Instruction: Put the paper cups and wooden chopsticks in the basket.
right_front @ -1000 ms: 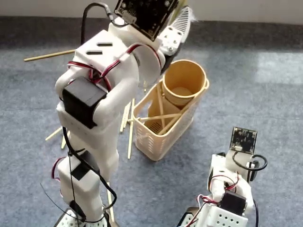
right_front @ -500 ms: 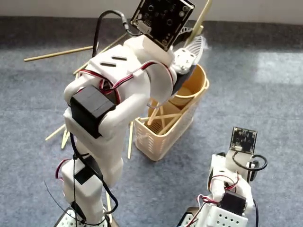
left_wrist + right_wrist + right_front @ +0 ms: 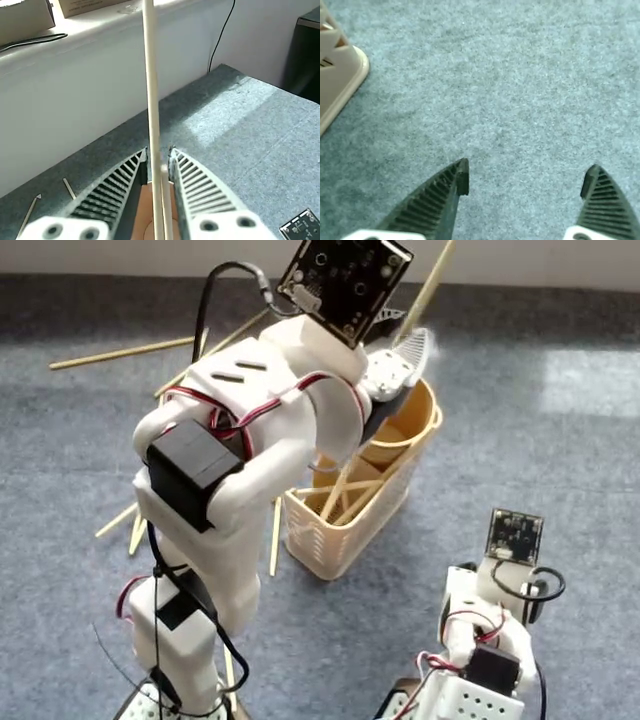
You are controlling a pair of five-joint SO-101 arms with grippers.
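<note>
Above the basket (image 3: 345,540), my left pincer (image 3: 157,152) is closed narrowly on two wooden chopsticks (image 3: 151,75), most of one's length jutting past my fingertips. It hovers over the paper cup (image 3: 428,415) nested at the basket's far end. If let go while tilted, the long stick could topple over the rim onto the carpet (image 3: 560,470). My right pincer (image 3: 525,180) hangs wide open, near the basket's corner, with room to move.

Open carpet (image 3: 540,440) right of the basket (image 3: 345,535); left arm (image 3: 250,440) over its mouth, loose chopsticks (image 3: 120,353) on its other side.
</note>
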